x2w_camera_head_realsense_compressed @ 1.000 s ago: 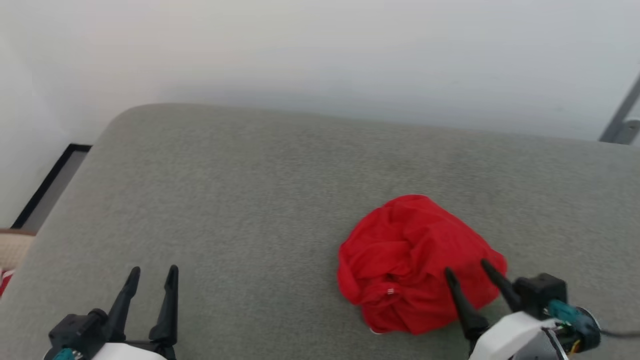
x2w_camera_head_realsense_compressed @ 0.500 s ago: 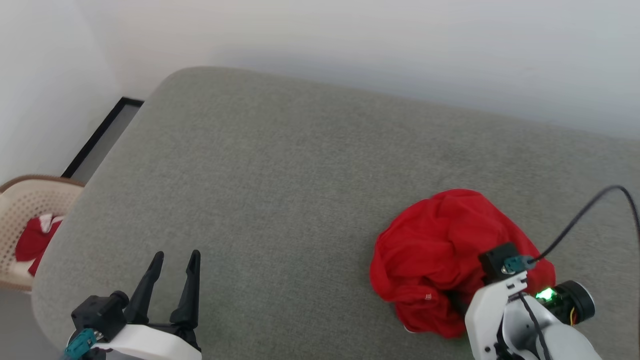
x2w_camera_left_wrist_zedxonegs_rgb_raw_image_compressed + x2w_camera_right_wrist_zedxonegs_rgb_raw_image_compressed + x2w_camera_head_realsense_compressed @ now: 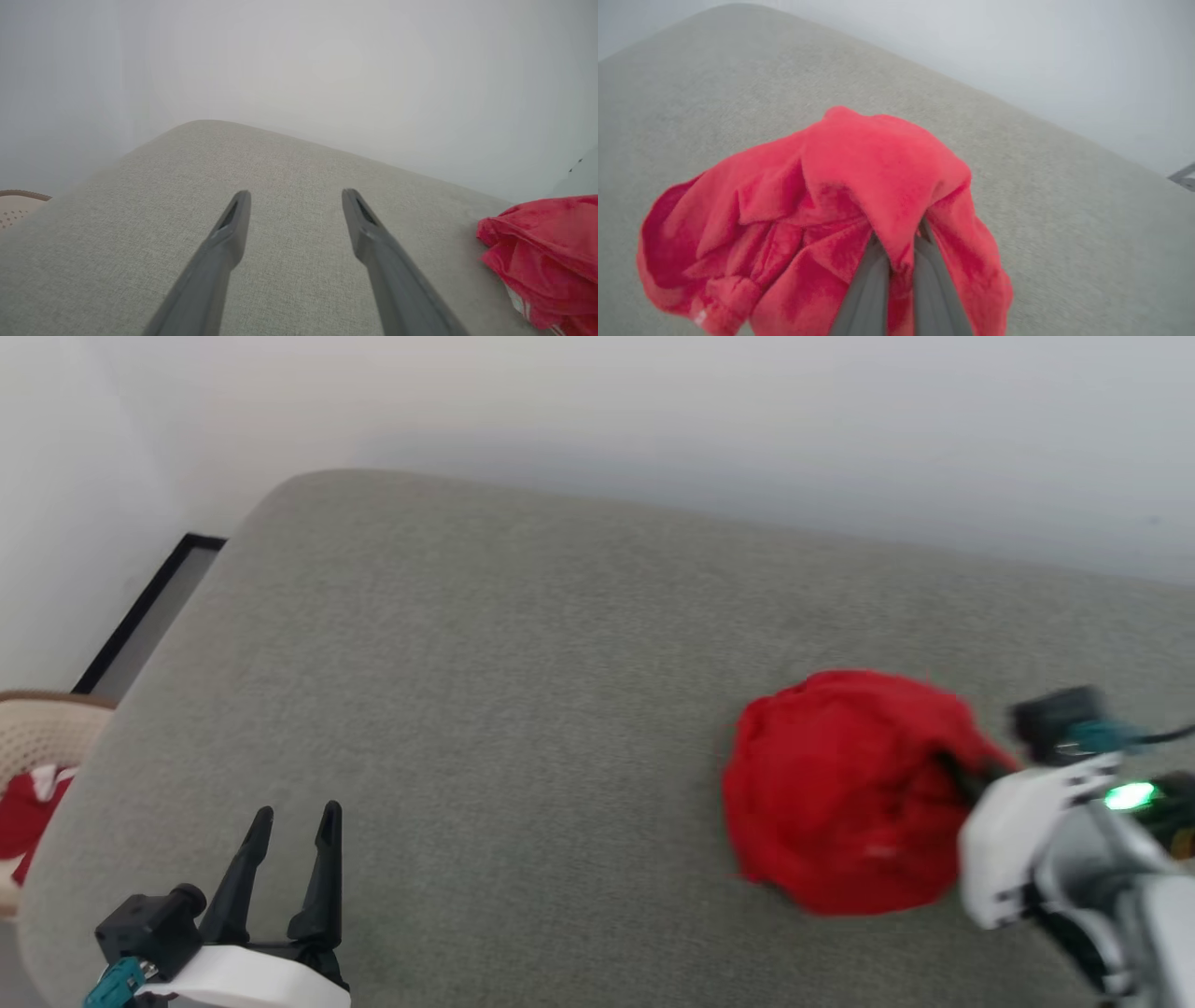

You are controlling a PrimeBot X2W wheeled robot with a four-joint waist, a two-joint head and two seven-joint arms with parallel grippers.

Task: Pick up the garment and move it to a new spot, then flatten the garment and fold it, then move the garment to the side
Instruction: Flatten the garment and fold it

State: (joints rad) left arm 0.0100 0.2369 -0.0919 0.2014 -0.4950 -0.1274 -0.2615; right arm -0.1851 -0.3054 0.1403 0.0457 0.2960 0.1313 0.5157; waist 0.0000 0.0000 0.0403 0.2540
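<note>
A pale wall [image 3: 653, 420] stands behind a broad grey upholstered cushion [image 3: 485, 691] with rounded corners. The garment [image 3: 840, 793] sits on the right part of that cushion, toward the near edge, bunched into a rounded red lump. The lump is about as wide as it is deep, so no long axis can be read. Its right side draws to a peak where the right arm meets it.

The right tool [image 3: 900, 261] is closed on the garment. In the right wrist view its two grey fingers [image 3: 873, 284] stand almost together, with a fold of red cloth pinched between them and draped over their tips. In the head view the arm and cloth are blurred, and only a dark finger root shows going into the red. Whether the bundle's underside is clear of the cushion cannot be told.

The left tool [image 3: 297, 810] is open and holds nothing. It hangs over bare cushion at the near left, well apart from the garment, fingers pointing toward the wall.

The left wrist view catches the garment's left edge, with a bit of white and red striped band [image 3: 519, 298] low down, which the head view blurs away. The head view gives the beige perforated basket [image 3: 42, 728] beside the cushion's left end, with red and white cloth [image 3: 23, 807] inside. It also shows a green light [image 3: 1128, 795] on the right wrist.
</note>
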